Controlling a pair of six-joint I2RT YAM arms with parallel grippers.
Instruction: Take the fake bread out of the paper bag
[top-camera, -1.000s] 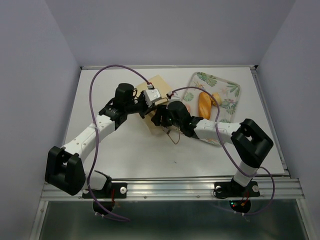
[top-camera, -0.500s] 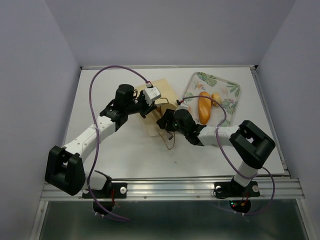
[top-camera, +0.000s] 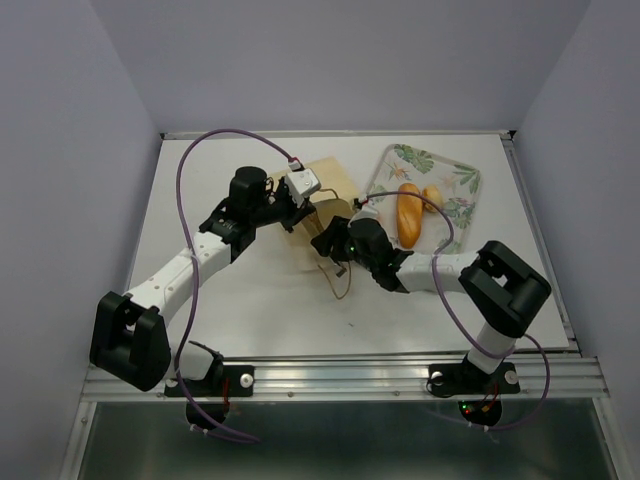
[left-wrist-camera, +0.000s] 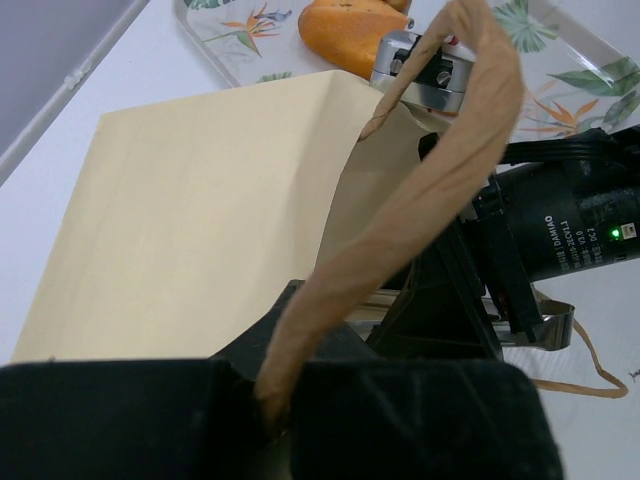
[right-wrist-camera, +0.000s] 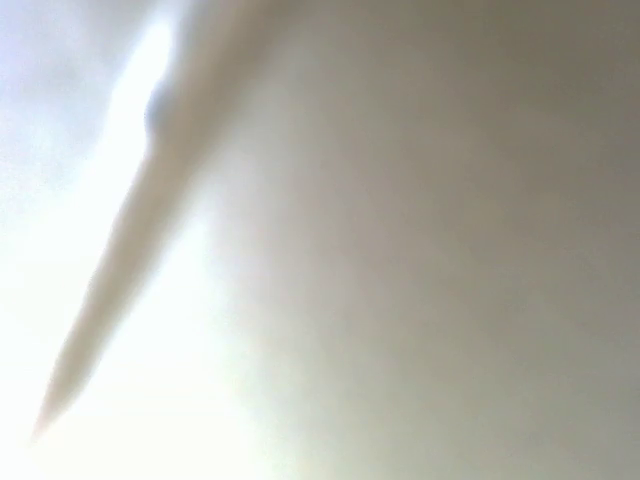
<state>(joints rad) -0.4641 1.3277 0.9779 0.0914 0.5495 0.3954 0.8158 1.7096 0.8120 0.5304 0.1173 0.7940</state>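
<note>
The paper bag (top-camera: 322, 178) lies on its side at the table's middle, mouth toward the tray. My left gripper (top-camera: 308, 203) is shut on the bag's brown cord handle (left-wrist-camera: 430, 190), pinched between the fingers (left-wrist-camera: 330, 420), and holds the mouth up. My right gripper (top-camera: 330, 237) reaches into the bag's mouth; its fingertips show in front of the paper. The right wrist view shows only blurred pale paper (right-wrist-camera: 400, 250). A long golden-orange loaf (top-camera: 409, 213) and a round orange bun (top-camera: 432, 196) lie on the floral tray (top-camera: 455, 180). The other bread pieces are out of view.
The floral tray stands right of the bag, close to my right forearm (top-camera: 440, 268). A loose cord handle (top-camera: 343, 280) lies on the white table in front of the bag. A purple cable (top-camera: 215, 140) arcs over the left arm.
My right wrist has moved only a little, staying at the bag's mouth. My left gripper has raised the handle a little, opening the mouth wider.
</note>
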